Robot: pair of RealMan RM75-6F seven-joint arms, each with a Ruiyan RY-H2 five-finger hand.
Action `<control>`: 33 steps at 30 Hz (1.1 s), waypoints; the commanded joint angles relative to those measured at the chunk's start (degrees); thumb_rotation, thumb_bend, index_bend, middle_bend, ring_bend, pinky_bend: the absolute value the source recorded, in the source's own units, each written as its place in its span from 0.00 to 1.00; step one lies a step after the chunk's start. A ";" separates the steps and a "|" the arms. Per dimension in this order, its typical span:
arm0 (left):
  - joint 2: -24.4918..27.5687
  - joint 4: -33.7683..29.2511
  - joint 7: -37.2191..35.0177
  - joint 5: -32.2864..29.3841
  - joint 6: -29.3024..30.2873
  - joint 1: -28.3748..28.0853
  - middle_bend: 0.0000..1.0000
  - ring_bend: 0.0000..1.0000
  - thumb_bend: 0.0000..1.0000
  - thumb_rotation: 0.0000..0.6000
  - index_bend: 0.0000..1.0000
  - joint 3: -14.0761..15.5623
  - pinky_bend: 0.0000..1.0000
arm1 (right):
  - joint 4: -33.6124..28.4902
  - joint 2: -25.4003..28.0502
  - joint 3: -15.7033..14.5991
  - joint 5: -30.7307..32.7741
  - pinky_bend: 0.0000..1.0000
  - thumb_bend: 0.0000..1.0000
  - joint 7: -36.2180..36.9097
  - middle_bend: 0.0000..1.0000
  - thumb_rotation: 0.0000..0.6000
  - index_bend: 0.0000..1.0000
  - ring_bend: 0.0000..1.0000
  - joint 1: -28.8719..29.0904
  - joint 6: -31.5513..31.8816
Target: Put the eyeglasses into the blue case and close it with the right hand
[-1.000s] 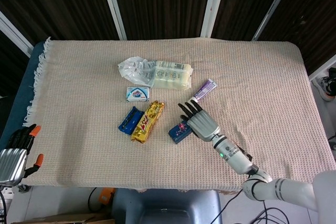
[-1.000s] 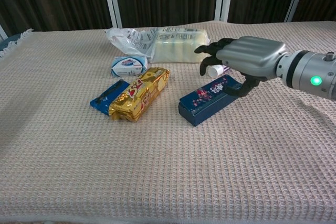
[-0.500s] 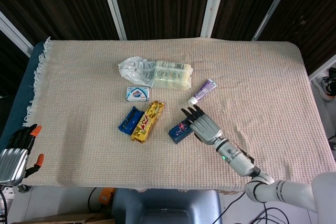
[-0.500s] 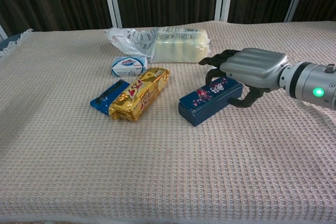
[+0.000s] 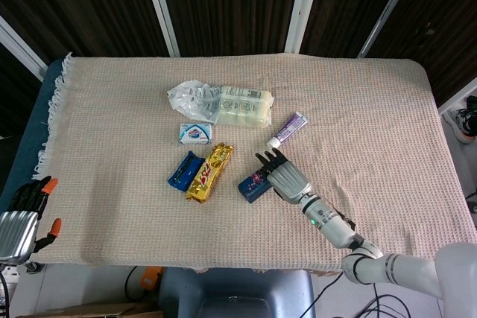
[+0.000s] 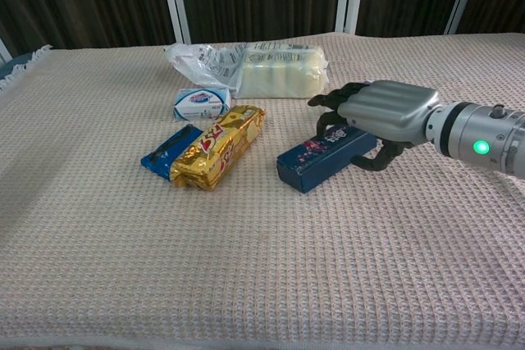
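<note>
Closing on: the right hand [image 6: 385, 111] has come down since a second ago and now rests over the far end of the blue case [image 6: 322, 157], fingers curled along its edge; a firm hold cannot be confirmed.
Case position: shifted slightly left, lid shut, lying flat on the cloth [image 6: 246, 268].
Eyeglasses: none visible; insertion not begun.
Left hand [image 5: 19, 221]: idle off the table edge, fingers apart, holding nothing.
Materials: case rigid, boxy, printed top; cloth waffle-woven; gold snack wrapper [image 6: 219, 145] glossy, crinkled.
</note>
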 commanded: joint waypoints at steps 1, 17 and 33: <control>-0.02 0.00 0.03 0.04 -0.07 -0.03 0.05 0.06 0.41 1.00 0.00 0.04 0.10 | -0.81 0.80 -0.47 0.07 0.03 0.54 -0.18 0.09 1.00 0.42 0.00 -0.22 -0.22; -0.35 0.45 -0.18 0.97 0.92 0.08 0.05 0.06 0.41 1.00 0.00 0.04 0.10 | -10.58 8.39 -1.68 -7.51 0.02 0.54 5.93 0.05 1.00 0.24 0.00 -7.57 14.93; -3.00 3.49 -0.57 3.87 4.33 0.37 0.00 0.00 0.40 1.00 0.00 -0.16 0.09 | -15.34 18.36 -11.87 -12.09 0.00 0.33 10.94 0.00 1.00 0.01 0.00 -32.65 41.18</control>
